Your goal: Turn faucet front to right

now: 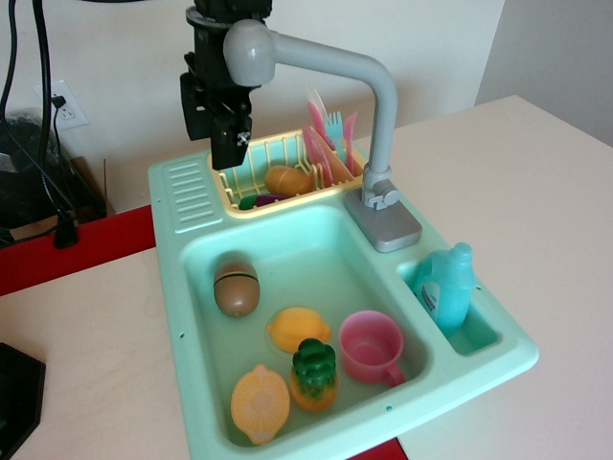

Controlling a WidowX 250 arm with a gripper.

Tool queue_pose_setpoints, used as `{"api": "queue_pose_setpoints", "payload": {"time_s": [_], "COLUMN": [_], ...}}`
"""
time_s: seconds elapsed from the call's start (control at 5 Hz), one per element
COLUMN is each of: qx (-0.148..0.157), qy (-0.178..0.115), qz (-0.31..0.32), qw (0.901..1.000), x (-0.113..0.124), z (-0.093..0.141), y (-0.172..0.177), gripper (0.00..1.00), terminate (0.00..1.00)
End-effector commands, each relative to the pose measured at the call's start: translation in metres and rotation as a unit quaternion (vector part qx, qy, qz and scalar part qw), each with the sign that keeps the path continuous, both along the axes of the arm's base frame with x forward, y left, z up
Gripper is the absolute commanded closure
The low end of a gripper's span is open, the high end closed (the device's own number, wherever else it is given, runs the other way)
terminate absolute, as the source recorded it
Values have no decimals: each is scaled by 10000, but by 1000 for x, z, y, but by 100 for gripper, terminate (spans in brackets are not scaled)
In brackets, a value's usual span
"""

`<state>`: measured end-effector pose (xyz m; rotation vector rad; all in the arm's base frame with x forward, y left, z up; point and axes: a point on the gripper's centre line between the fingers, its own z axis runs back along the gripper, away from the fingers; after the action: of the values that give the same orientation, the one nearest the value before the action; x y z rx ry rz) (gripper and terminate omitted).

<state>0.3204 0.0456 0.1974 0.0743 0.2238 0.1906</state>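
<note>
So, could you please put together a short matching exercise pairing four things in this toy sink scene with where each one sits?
Things:
1. pink cup
2. blue bottle
3. faucet head
4. pink and blue cutlery

Places:
A. yellow rack behind the basin
B. right in front of the gripper
C. small side compartment on the right
D. main basin, near the front

Pairs: 1-D, 2-C, 3-B, 4-A
</note>
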Motion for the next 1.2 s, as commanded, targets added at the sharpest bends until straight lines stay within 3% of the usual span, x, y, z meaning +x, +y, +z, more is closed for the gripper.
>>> {"api": "queue_pose_setpoints", "payload": {"time_s": [0.0, 0.2, 0.4, 0.6, 0.8, 1.0], "qx": [6, 72, 95, 248, 746, 907], "qy": [-198, -73, -22, -226, -352, -333], "qz": [-707, -1422, -1752, -784, 417, 1045], "qw": [9973, 9898, 9845, 9964, 9957, 9898], "x": [1, -17, -25, -29, -50, -67], "z": [16, 12, 12, 20, 24, 23], "y": [-43, -90, -113, -76, -30, 13], "gripper": [0, 0, 0, 0, 0, 0], "terminate": [0, 0, 0, 0, 0, 0]}}
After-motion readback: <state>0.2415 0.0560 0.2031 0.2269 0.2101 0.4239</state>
